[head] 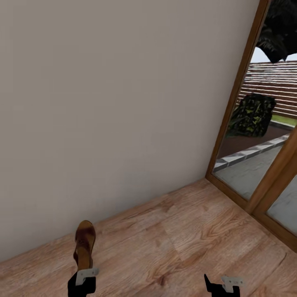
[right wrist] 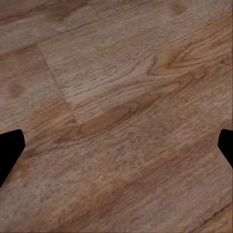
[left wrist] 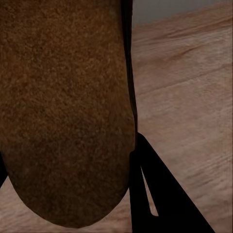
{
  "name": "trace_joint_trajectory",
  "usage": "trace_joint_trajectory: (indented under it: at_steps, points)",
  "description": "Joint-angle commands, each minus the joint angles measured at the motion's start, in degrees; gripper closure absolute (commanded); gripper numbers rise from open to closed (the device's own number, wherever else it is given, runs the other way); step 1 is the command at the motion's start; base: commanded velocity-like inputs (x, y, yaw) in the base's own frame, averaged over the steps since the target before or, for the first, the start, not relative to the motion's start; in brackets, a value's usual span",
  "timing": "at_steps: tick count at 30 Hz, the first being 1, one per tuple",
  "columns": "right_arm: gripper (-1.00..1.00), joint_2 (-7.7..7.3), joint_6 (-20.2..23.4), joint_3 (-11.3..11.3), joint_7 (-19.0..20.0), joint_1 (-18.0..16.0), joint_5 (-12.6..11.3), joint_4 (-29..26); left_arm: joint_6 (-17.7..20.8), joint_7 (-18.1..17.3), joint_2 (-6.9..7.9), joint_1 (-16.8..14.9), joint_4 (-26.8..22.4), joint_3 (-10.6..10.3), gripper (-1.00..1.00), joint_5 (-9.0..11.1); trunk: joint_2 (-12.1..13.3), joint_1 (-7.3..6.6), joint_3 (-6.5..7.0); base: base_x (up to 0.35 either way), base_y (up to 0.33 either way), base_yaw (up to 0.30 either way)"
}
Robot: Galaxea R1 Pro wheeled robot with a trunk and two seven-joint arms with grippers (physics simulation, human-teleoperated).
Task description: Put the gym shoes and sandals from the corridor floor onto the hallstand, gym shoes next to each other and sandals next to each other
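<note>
Dark brown leather sandal with tan footbed (head: 84, 243) clamped in left gripper (head: 82, 277), toe pointing away toward plain beige wall (head: 115, 103), held above light brown wood-grain plank floor (head: 185, 239). Close up from left wrist: grainy brown sole (left wrist: 63, 107) pressed against one black finger (left wrist: 160, 194). Right gripper (head: 222, 284) low over bare planks, fingers (right wrist: 9, 150) spread wide apart, nothing between. Wood-framed glass door (head: 247, 123) at right, patio and shrubs beyond.
</note>
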Motion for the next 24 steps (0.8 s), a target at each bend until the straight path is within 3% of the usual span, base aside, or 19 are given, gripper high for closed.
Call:
trace_joint_trajectory:
  at_steps: [1, 17, 24]
  points:
    - [-1.0, 0.02, -0.21, -0.49, 0.32, -0.03, 0.47, 0.04, -0.2, 0.18, -0.02, 0.17, -0.01, 0.35, 1.0, -0.79, -0.02, -0.01, -0.04, 0.002, -0.003, 0.272]
    - [-1.0, 0.02, -0.21, -0.49, 0.31, -0.03, 0.47, 0.07, -0.24, 0.78, 1.59, 1.26, -0.09, 0.81, 1.0, -0.43, -0.02, -0.01, -0.04, 0.0, 0.0, 0.272]
    - [-1.0, 0.02, -0.21, -0.49, 0.3, -0.03, 0.47, 0.07, -0.24, 0.77, 1.69, 1.27, 0.21, 0.87, 1.0, 1.37, -0.02, -0.01, -0.04, 0.0, 0.0, 0.273]
